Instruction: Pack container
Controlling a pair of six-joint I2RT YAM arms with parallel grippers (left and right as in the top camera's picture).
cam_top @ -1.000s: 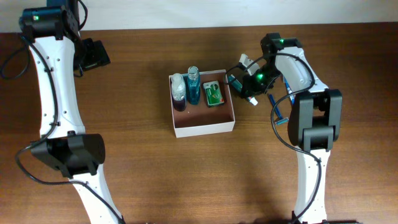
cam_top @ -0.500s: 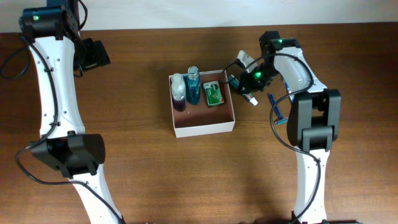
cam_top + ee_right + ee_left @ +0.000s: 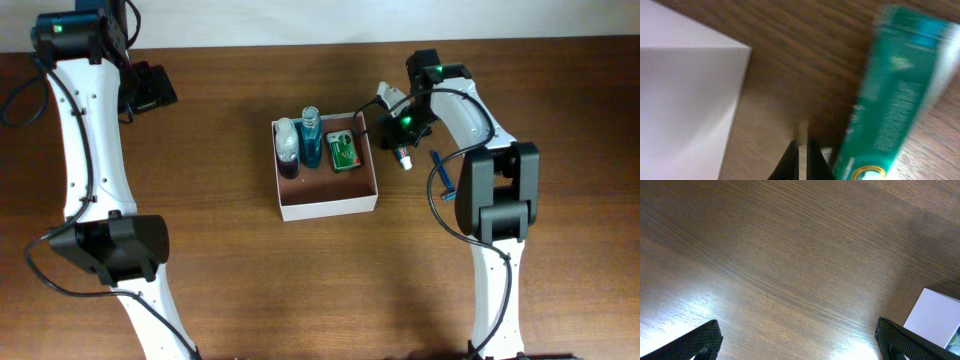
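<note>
The container [image 3: 327, 208] is a square shallow box with white walls and a reddish-brown inside, at the table's middle. It holds a clear bottle [image 3: 287, 146], a blue bottle [image 3: 311, 138] and a green packet [image 3: 344, 151] along its far side. My right gripper [image 3: 388, 130] is low beside the container's right wall [image 3: 685, 100], its fingers [image 3: 802, 155] shut with only a thin gap. A green tube [image 3: 890, 100] with a white cap [image 3: 402, 159] lies just right of the fingers, not between them. My left gripper [image 3: 150, 88] hangs open and empty [image 3: 800, 345] at the far left.
A blue razor [image 3: 445, 178] lies on the table right of the tube. A white corner of the container [image 3: 935, 317] shows at the right edge of the left wrist view. The table is dark wood.
My right gripper has moved a little left and away, closer to the container's right wall. The green tube has turned slightly. The left arm has not moved.
</note>
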